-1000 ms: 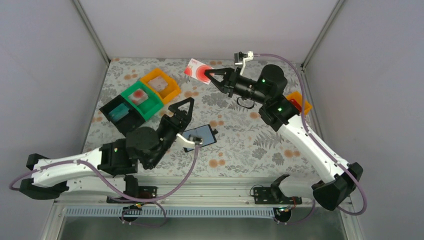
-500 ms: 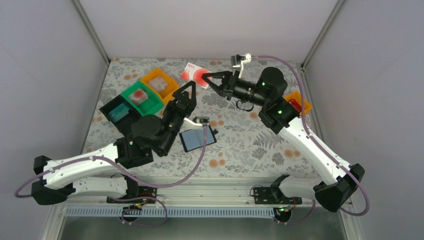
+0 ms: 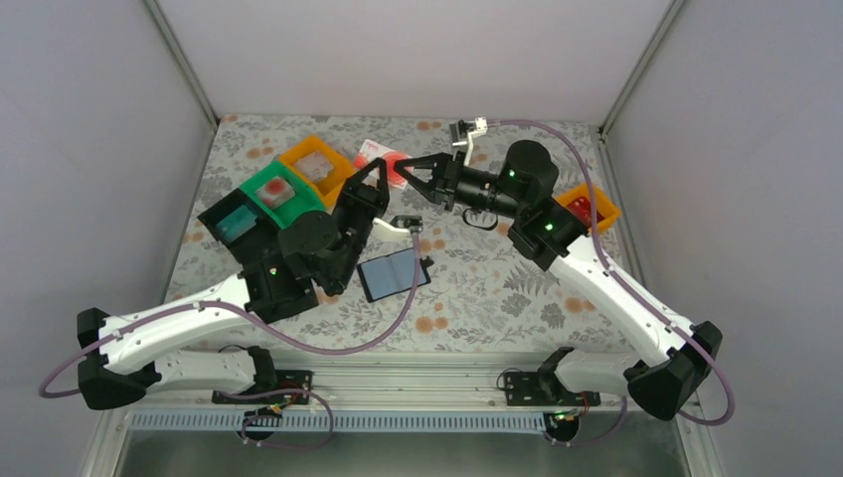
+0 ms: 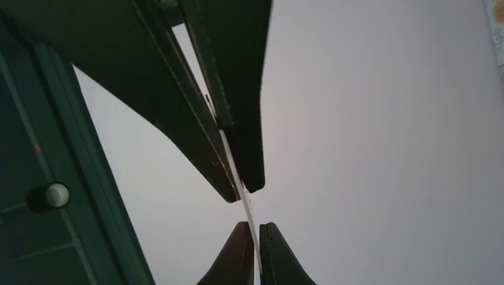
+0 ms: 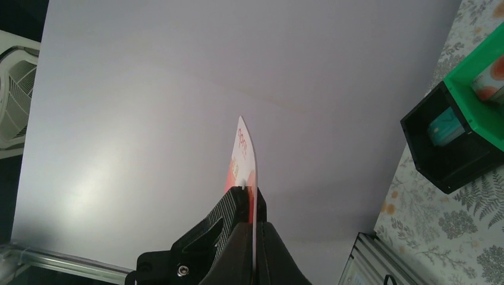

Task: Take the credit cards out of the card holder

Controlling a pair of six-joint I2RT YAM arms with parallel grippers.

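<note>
A red-and-white credit card point(image 3: 370, 152) hangs in the air over the back of the table, pinched from both sides. My right gripper point(image 3: 403, 169) is shut on its right part. Coming up from below, my left gripper point(image 3: 381, 167) is shut on the same card. The left wrist view shows the card's thin edge point(image 4: 246, 205) running from my left gripper point(image 4: 257, 231) up into the right arm's fingers point(image 4: 238, 89). In the right wrist view the card point(image 5: 245, 154) stands up out of my right gripper point(image 5: 254, 228). The black card holder point(image 3: 393, 273) lies open on the table, apart from both grippers.
An orange tray point(image 3: 318, 167), a green tray point(image 3: 281, 194) and a black tray point(image 3: 237, 224) stand in a row at the back left, each holding something. Another orange tray point(image 3: 587, 207) sits at the right edge behind the right arm. Grey walls enclose the table.
My left gripper rose from beside the card holder towards the back and shut on the card. The right gripper held the card nearly in place.
</note>
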